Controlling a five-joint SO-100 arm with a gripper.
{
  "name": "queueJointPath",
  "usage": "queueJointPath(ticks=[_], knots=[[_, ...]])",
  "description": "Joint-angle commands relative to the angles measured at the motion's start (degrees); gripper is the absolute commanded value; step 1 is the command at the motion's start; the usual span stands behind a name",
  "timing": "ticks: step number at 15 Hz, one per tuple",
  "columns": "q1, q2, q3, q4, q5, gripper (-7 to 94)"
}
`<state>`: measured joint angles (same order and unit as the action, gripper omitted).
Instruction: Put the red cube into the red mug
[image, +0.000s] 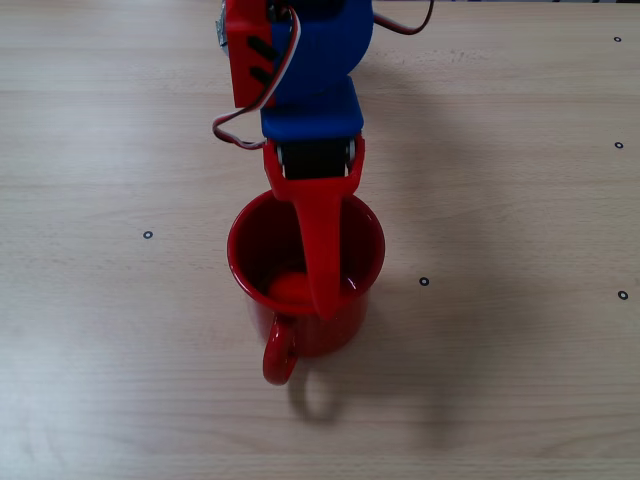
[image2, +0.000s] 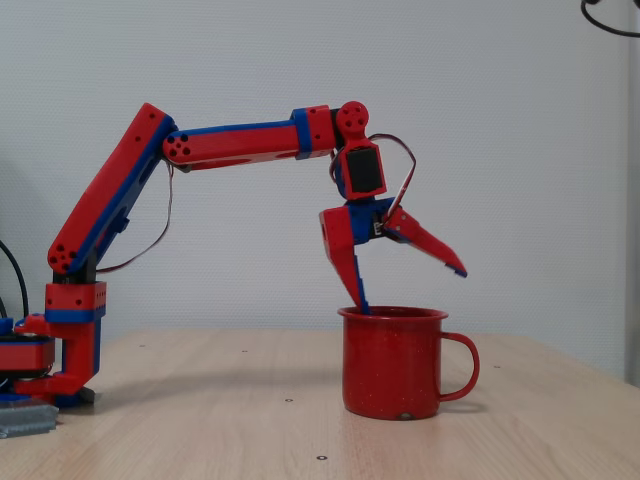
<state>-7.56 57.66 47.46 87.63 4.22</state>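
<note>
The mug (image: 305, 285) (image2: 394, 362) stood upright on the table (image: 500, 350) (image2: 200, 410), its handle toward the bottom edge of the overhead fixed view. The cube (image: 290, 289) lay inside the mug, on its floor. The gripper (image: 318, 250) (image2: 410, 285) hung directly above the mug with its fingers spread wide, one fingertip (image2: 360, 300) dipping just past the mug's rim and the other angled out above the handle side.

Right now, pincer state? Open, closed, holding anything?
Pincer: open, jaws spread wide above the red mug, one finger dipping past the rim; holding nothing. The red cube lies inside the mug.
</note>
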Motion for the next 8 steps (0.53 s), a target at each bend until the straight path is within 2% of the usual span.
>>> queueJointPath(ticks=[1,8], knots=[[-0.3,8.1,-0.6,1.0,1.2,52],[-0.2,12.1,-0.1,1.3,-0.5,51]])
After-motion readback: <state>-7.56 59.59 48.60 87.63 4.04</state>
